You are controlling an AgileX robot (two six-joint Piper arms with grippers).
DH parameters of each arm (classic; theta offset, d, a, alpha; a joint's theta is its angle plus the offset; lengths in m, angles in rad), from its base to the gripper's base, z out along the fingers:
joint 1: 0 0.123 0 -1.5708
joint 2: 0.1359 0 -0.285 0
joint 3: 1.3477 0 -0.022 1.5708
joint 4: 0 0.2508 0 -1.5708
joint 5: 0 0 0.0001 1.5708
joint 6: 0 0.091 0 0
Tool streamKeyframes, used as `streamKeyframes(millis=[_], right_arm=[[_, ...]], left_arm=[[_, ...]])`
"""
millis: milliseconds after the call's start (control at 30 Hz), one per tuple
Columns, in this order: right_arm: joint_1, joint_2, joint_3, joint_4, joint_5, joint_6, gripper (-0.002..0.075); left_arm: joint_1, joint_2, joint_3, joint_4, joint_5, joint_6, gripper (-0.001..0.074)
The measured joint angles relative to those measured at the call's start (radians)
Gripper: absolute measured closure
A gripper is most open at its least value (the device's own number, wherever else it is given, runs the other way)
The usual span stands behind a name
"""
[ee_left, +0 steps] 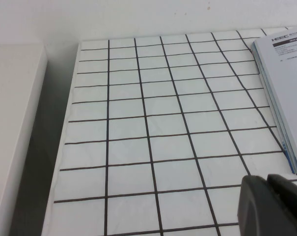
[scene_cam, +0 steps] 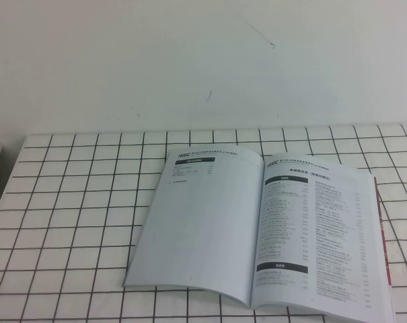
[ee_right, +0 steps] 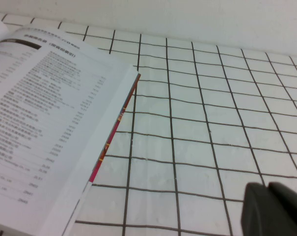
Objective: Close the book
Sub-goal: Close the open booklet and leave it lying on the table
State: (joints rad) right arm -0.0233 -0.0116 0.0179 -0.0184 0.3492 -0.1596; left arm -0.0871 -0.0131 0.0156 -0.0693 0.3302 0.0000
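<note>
The book lies open and face up on the checked tabletop, its two printed pages spread flat on either side of the spine. The left gripper hangs over the cloth off the book's left page edge, near it but not touching. The right gripper hangs off the book's right side, past the red-edged cover that peeks out under the pages, and is also clear of it. Each gripper shows only as a dark corner in its own wrist view, so we cannot tell whether either one is open or closed. The book's near right corner is cut off in the high view. Each wrist view catches only one side of the book. We cannot read the small print on the pages.
</note>
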Motion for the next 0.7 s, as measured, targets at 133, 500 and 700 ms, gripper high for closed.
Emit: streamKeyframes(millis=[133, 500, 700], right_arm=[[0.000, 0.000, 0.000, 0.000, 0.000, 0.000, 0.0729], [0.000, 0.000, 0.000, 0.000, 0.000, 0.000, 0.0729], [0.000, 0.000, 0.000, 0.000, 0.000, -0.001, 0.0729]], left_arm=[[0.000, 0.000, 0.000, 0.000, 0.000, 0.000, 0.0738], [0.000, 0.000, 0.000, 0.000, 0.000, 0.008, 0.0738], [0.000, 0.000, 0.000, 0.000, 0.000, 0.008, 0.0738]])
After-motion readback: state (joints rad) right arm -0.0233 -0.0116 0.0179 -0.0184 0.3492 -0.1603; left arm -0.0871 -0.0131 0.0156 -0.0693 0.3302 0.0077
